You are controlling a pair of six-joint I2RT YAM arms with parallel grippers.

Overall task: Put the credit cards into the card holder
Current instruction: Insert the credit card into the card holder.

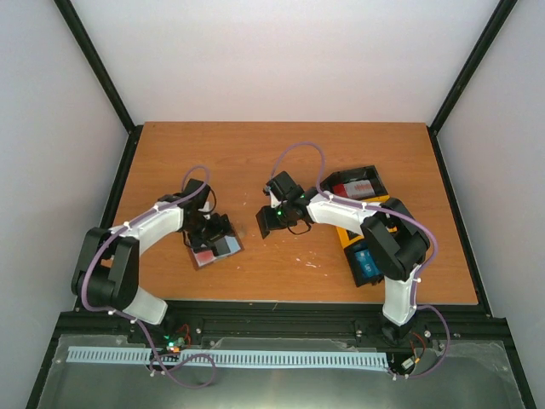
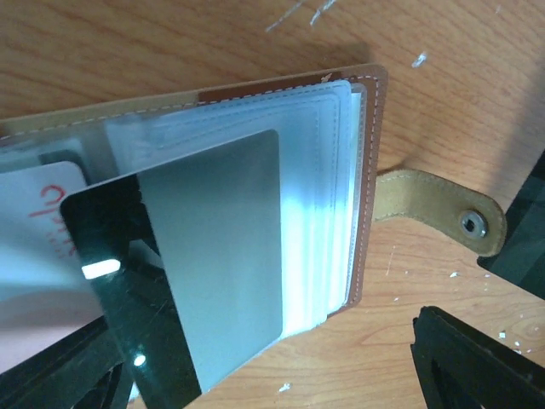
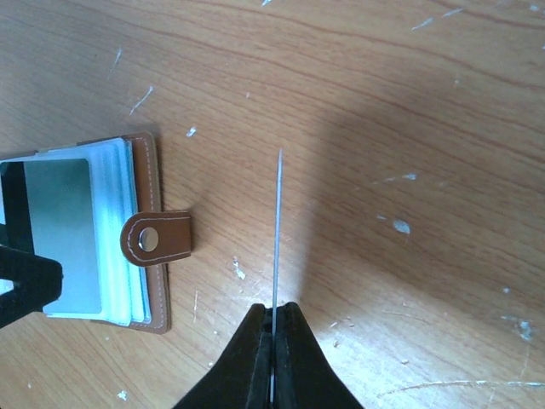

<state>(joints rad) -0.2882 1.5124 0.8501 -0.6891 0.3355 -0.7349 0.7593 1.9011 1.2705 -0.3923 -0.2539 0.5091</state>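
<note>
Pinching end effector: my right, clenched on a credit card held edge-on beside the card holder.
Slip risk: so thin a pinch may let it pivot on contact.
Released end effector: my left, spread above a silver card lying loose on the open card holder.
Nudge risk: it could slide onto the desk.
Arms: elbows bent, wrists pitched down.

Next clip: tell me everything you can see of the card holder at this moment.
The card holder is a small brown leather-like wallet with pale stitching, lying open and flat on the wooden table. Clear plastic sleeves fill it. Its strap, with a metal snap, sticks out sideways, unfastened. A grey card with a dark stripe lies askew on the sleeves; a red-and-white card shows beside it. The open left tool stands over it; contact is unclear.
</note>
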